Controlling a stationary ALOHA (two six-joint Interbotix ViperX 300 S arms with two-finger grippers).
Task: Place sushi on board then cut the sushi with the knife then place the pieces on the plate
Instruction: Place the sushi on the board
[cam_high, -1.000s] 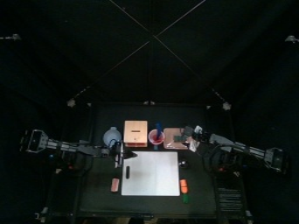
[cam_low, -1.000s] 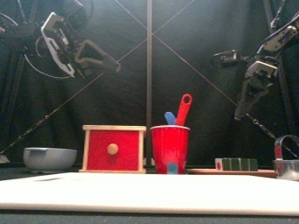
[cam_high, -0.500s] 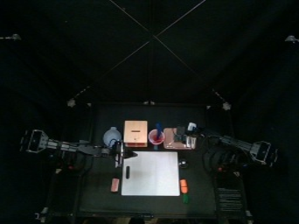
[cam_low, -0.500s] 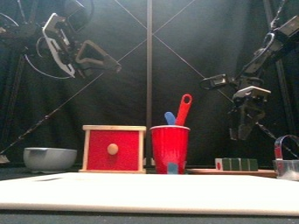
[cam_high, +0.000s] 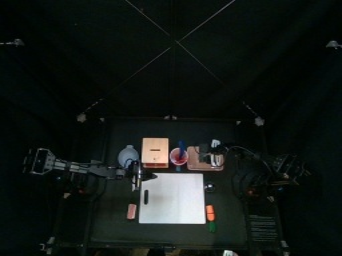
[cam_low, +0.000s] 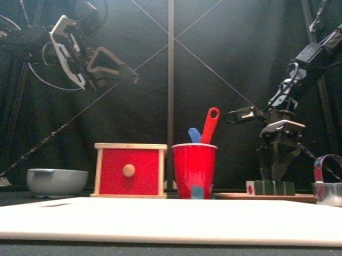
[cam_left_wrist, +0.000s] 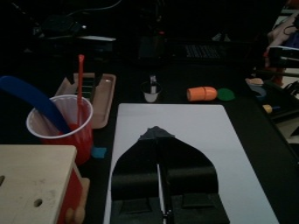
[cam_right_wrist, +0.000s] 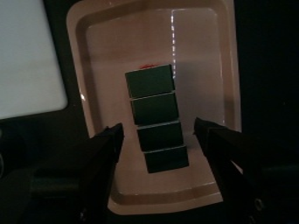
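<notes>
Front view lines the table's things up in a row behind the white cutting board (cam_low: 171, 222): a blue-grey bowl (cam_low: 56, 180) on the left, then the wooden box (cam_low: 131, 170) with its red drawer front, then the red cup (cam_low: 195, 171) holding a blue knife (cam_low: 195, 134) and a red knife (cam_low: 210, 122). The pink tray (cam_low: 235, 196) comes next, and a metal cutter (cam_low: 330, 190) sits at the far right edge. The cup stands just beside the tray's left end, close to the arm's way down.

An orange toy (cam_left_wrist: 202, 93) and a green toy (cam_left_wrist: 228, 94) lie on the table past the board's right edge, well apart from the tray.

The sushi roll (cam_right_wrist: 155, 118) lies in the tray, lengthways along its middle. It is four dark green blocks end to end in one straight row, none pulled away.

The right gripper (cam_right_wrist: 162, 128) hangs low over the roll with its jaws spread wide, one on each side of the row, gripping nothing. Whether the tips touch the tray cannot be told.

The left gripper (cam_left_wrist: 156, 133) hangs high over the board's left side, its jaws closed together to a point and empty.
</notes>
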